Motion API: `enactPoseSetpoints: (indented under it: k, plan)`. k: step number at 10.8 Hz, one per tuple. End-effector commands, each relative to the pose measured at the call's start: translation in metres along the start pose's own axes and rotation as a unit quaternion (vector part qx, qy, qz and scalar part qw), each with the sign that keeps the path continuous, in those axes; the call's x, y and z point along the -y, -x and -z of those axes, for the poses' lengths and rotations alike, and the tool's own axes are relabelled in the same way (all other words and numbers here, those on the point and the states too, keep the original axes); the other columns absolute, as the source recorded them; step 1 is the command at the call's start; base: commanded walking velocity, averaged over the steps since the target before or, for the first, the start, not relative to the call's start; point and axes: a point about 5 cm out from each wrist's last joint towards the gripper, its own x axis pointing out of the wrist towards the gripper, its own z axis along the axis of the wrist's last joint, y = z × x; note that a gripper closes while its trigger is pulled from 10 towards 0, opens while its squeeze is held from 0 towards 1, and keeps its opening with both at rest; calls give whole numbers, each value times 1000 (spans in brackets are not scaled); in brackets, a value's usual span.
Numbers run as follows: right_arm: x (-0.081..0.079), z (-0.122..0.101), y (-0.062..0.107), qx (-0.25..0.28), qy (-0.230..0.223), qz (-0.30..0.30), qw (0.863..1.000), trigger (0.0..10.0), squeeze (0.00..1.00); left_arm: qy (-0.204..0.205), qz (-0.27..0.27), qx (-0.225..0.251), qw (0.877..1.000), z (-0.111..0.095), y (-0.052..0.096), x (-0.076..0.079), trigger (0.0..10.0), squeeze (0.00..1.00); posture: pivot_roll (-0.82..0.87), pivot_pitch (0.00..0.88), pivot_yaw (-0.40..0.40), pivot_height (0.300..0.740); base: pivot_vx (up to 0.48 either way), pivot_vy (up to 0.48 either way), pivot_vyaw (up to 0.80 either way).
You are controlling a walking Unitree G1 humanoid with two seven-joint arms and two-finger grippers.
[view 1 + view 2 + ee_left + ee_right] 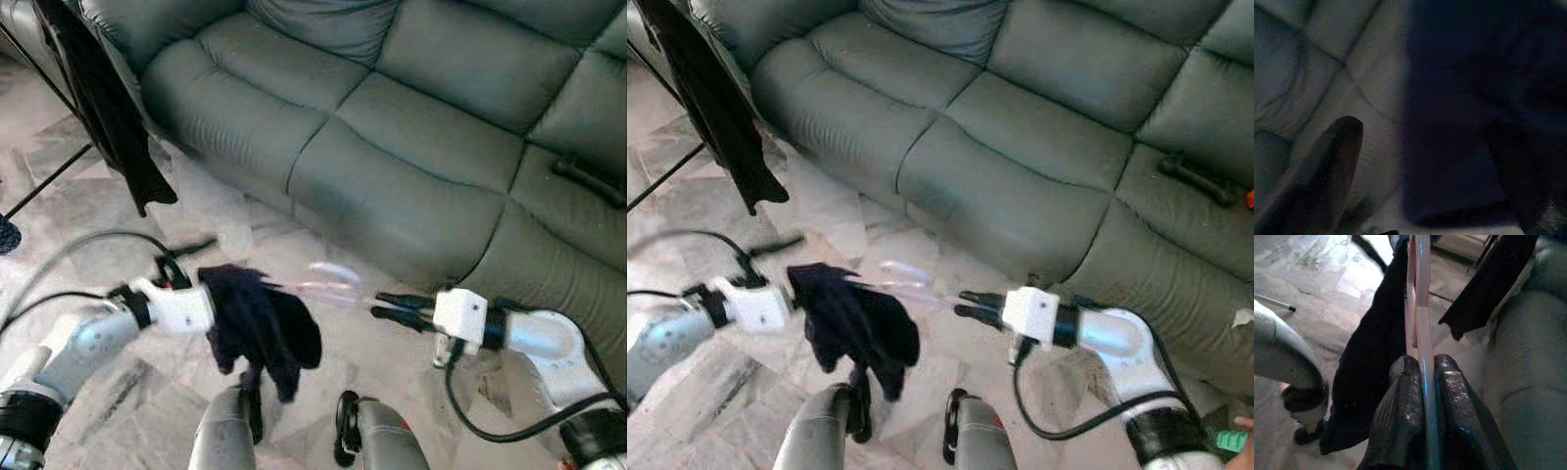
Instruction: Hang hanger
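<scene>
With the right hand [376,305] pinched on the pale pink hanger [328,284] and the left hand [211,299] buried in the dark garment [263,328], grip unreadable, the cloth could slide off beside the sofa [411,127].

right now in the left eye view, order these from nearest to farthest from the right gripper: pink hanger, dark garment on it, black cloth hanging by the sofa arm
1. pink hanger: pinched in the right gripper, running toward the robot's left.
2. dark garment: draped on the hanger's far end, at the left gripper.
3. black cloth: hanging far off at upper left, beside the sofa arm.
</scene>
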Motion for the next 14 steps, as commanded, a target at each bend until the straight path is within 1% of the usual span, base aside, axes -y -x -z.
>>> enactPoseSetpoints:
  k: [1, 2, 3, 6, 7, 9, 12, 14]
  plan:
    - [2, -4, -2, 20, 24, 16, 999, 10000, 0, -4, 26, 5, 1000, 0, 1, 4, 3020, 0, 11, 231, -28, 740, 0, 0, 0]
    - [2, -6, -8, 32, 40, 27, 998, 10000, 0, 4, 11, 8, 1000, 0, -3, 0, 1216, 0, 11, 234, -24, 740, 0, 0, 0]
    - [0, -7, -12, 38, 53, 27, 998, 10000, 0, 5, 8, 11, 1000, 0, -4, -2, 0, 0, 11, 236, -24, 740, 0, 0, 0]
    - [-2, -4, -19, 41, 72, 30, 996, 10000, 0, 5, 16, 19, 1000, 0, -4, -2, 0, 0, 14, 239, -23, 740, 0, 0, 0]
    - [-3, -3, -20, 40, 81, 29, 995, 10000, 0, -1, 22, 24, 999, -1, -4, -2, 0, 0, 19, 241, -25, 740, 0, 0, 0]
    - [-2, -2, -21, 39, 84, 33, 995, 10000, 0, 0, 27, 22, 999, -1, -4, -2, 0, 0, 19, 242, -25, 740, 0, 0, 0]
    - [-3, 1, -22, 34, 90, 34, 995, 10000, 0, 0, 41, 40, 998, -11, -10, -4, 0, 0, 19, 244, -23, 740, 0, 0, 0]
    - [-2, 2, -24, 32, 93, 38, 994, 10000, 0, 8, 53, 49, 997, -15, -11, 0, 0, 0, 21, 245, -20, 740, 0, 0, 0]
